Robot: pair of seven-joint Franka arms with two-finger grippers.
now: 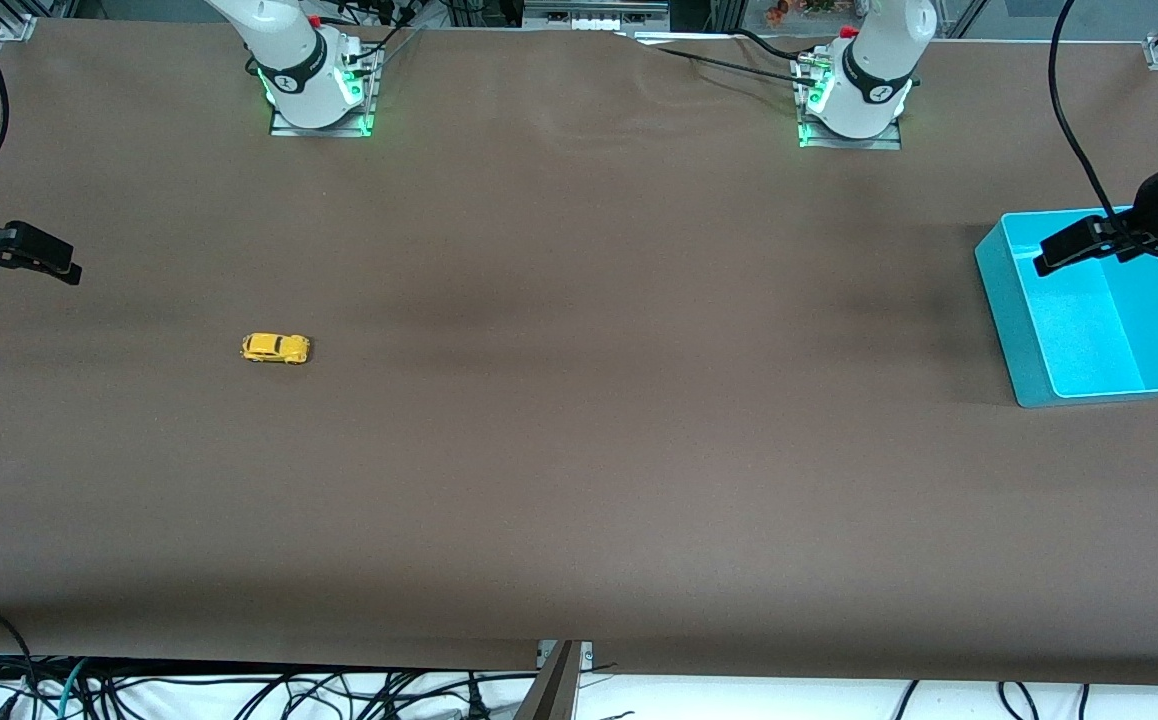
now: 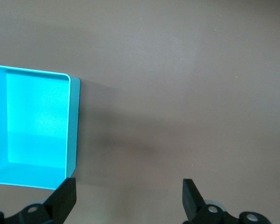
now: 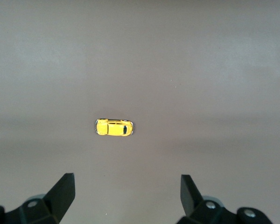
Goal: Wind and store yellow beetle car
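Note:
The yellow beetle car [image 1: 276, 348] stands on its wheels on the brown table, toward the right arm's end. It also shows in the right wrist view, the car [image 3: 114, 127] well clear of the fingertips. My right gripper [image 1: 59, 262] hangs open over the table's edge at that end, and the gripper [image 3: 127, 184] has nothing between its fingers. My left gripper [image 1: 1054, 255] hovers open over the edge of the cyan bin [image 1: 1014, 320] at the left arm's end. In the left wrist view the gripper [image 2: 129, 186] holds nothing.
The cyan bin [image 2: 73, 126] is open-topped, with nothing showing inside. Both arm bases [image 1: 317, 90] [image 1: 854, 100] stand along the table's edge farthest from the front camera. A brown cloth [image 1: 579, 450] covers the table. Cables hang below the table's near edge.

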